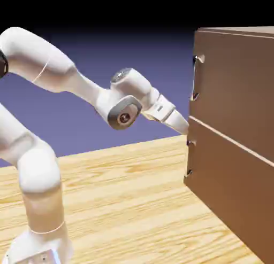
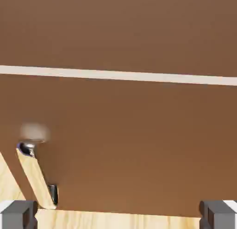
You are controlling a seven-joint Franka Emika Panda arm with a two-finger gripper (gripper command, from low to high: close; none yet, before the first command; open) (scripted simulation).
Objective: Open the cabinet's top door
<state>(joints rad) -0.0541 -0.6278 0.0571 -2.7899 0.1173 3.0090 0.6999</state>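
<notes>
The cabinet (image 1: 235, 129) stands at the right of the exterior view as a tall brown box. Its top door (image 1: 235, 81) carries a small vertical silver handle (image 1: 198, 78) near its left edge. My gripper (image 1: 183, 126) is below that handle, close to the front at the height of the seam between the two panels. In the hand view the fingertips (image 2: 18, 214) stand far apart at the bottom corners with nothing between them, so the gripper (image 2: 118, 215) is open. The top door (image 2: 115, 28) fills the area above the pale seam (image 2: 120, 75); its handle is out of that view.
The lower panel (image 1: 225, 188) has its own handle (image 1: 189, 158), which shows in the hand view as a shiny bar (image 2: 36, 179) at the lower left. The wooden table (image 1: 128, 204) runs under the arm up to the cabinet's foot.
</notes>
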